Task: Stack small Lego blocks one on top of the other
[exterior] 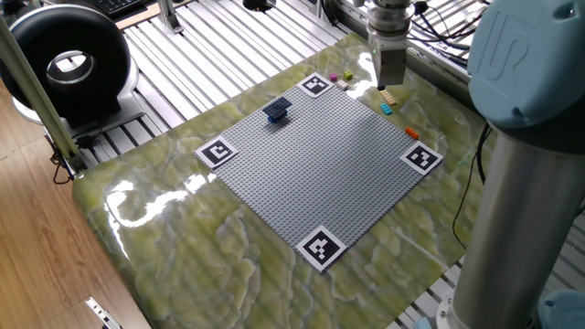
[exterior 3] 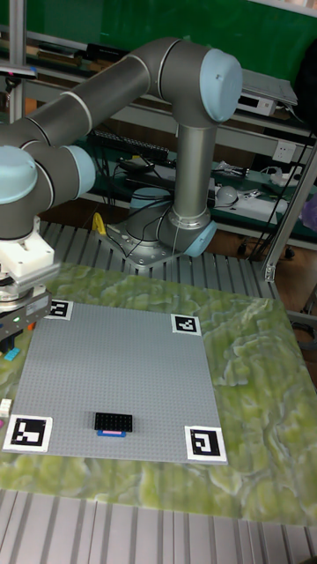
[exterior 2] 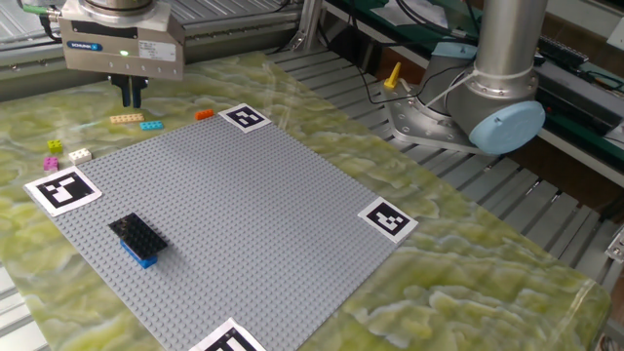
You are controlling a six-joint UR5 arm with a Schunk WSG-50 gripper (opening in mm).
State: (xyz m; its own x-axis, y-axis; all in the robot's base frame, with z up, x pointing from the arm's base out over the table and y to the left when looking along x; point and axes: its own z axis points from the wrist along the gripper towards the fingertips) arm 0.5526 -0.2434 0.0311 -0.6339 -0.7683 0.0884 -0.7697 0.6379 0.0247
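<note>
baseplate (exterior 2: 244,214) grey | markers (exterior 2: 61,188) blk/wht | table (exterior 2: 468,283) green marbled | bricks (exterior 2: 150,125) cyan, (exterior 2: 204,114) orange

My bench is a green marbled tabletop (exterior: 183,233) on ribbed aluminium (exterior: 228,55), wood floor (exterior: 37,238) beside it, a black round fan (exterior: 64,59), green wall (exterior 3: 132,22) and cluttered shelves (exterior 3: 264,88) behind.
</note>
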